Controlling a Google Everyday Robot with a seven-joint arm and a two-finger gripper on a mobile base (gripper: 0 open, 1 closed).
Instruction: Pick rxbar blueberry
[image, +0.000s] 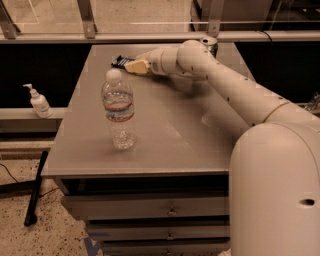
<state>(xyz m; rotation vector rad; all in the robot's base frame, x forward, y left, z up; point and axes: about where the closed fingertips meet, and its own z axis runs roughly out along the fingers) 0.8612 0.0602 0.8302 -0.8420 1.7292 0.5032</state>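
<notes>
A grey table (165, 150) is seen from above and in front, with drawers (150, 207) set beneath its top. The snack bar (120, 61), in a dark wrapper, is laid flat near the far edge of the table, towards the left. The white arm (235, 90) is stretched from the lower right across the table top to that far edge. The gripper (135, 66) is held low over the table at the right end of the snack bar, its pale yellow tip turned to the left and placed against or just over the wrapper. The gripper is closed, but it cannot be told whether the bar is gripped; the bar is seen lying on the table.

A clear water bottle (118, 112) with a white cap is stood upright nearer the front, well apart from the bar and the gripper. The top of a can (209, 43) is seen behind the arm at the far edge. A pump bottle (37, 100) is placed on a ledge left of the table, and a black bar (35, 190) is laid on the speckled floor below it.
</notes>
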